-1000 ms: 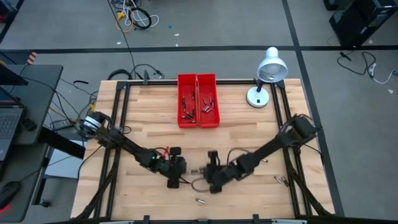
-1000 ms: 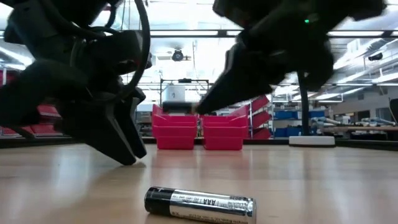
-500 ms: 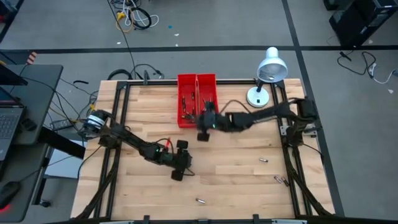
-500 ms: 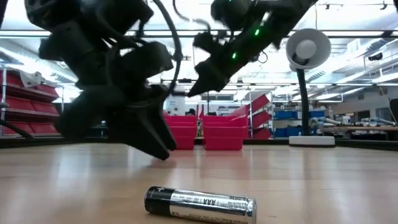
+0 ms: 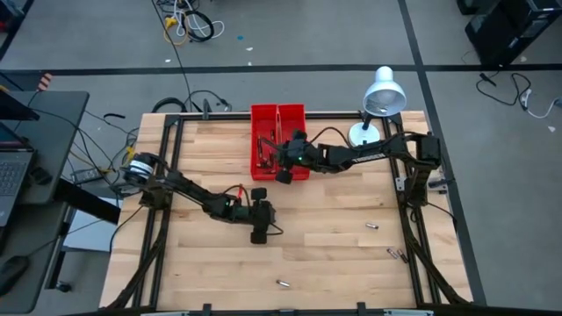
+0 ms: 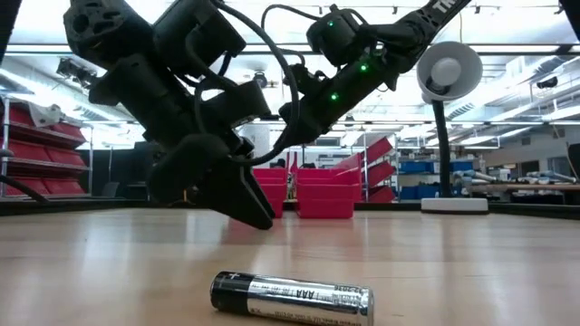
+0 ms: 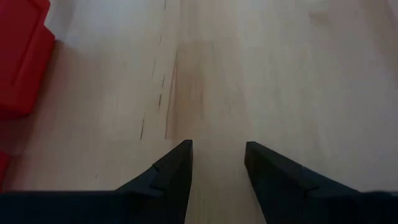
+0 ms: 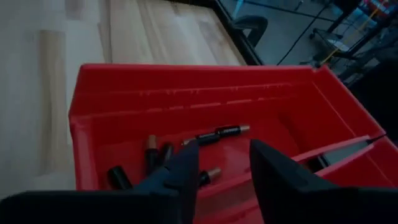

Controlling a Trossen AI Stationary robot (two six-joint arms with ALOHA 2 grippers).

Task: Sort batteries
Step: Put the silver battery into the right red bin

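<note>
1. Table (image 5: 202, 158) centre taken as the clock centre in the high view. Two red bins stand side by side at about 12 o'clock, near the far edge: left bin (image 5: 264, 140), right bin (image 5: 293, 140). Both already hold batteries, seen as small dark-and-silver cylinders on the bin floors.

2. Right gripper (image 5: 283, 168) hangs over the near end of the bins, about where they adjoin. Its wrist view looks down into a red bin (image 8: 186, 81) holding several batteries (image 8: 217, 133). Fingers stand apart with nothing between them: released. Judgement: a drop-off is at or just past completion here.

3. Left gripper (image 5: 259, 230) sits low over bare wood just toward 7 o'clock of centre. Its wrist view shows only planks between parted fingers (image 7: 177, 171): open, empty, no battery within reach of its jaws.

4. Loose batteries remaining on the table, high view: one at about 6 o'clock near the front edge (image 5: 283, 283); one at about 4 o'clock (image 5: 372, 225); one or two more farther out, also about 4 o'clock (image 5: 393, 254), too small to count surely. The low view shows the front one (image 6: 292, 298) lying flat, labelled AAA.

5. Progress, as judged: most batteries are binned; three or four are left. The sorting criterion cannot be read from the bins' contents.

6. A white desk lamp (image 5: 379, 98) stands at about 1 o'clock, clear of the work.
</note>
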